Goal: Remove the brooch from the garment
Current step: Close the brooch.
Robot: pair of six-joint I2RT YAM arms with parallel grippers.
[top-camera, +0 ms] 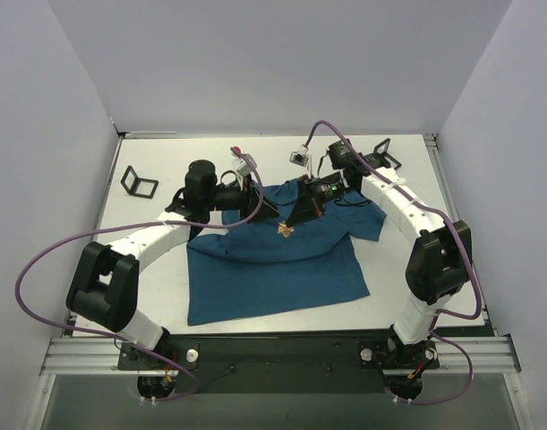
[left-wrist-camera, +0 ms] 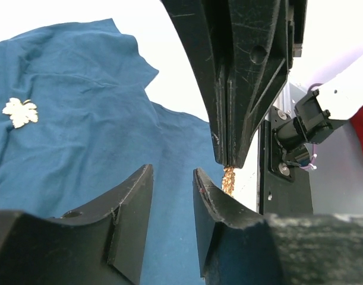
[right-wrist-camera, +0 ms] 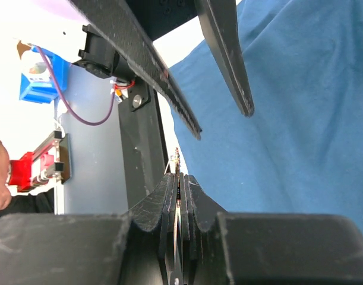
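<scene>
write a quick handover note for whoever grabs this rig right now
Left claw: open, empty, tip to tip with the right claw over the garment's upper middle.
Right claw: shut on a thin gold piece; which part it is, cannot tell.
Brooch: lies on the garment, upper middle; pinned or loose, cannot tell.
Done: possibly a fastening part pulled free.
Left: lift the brooch off the garment.

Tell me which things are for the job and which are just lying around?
For the job: tiny gold-orange flower-like brooch, pinched in the right pincer; big dark teal cotton T-shirt; open left pincer.
Lying about: two black square frames.
</scene>
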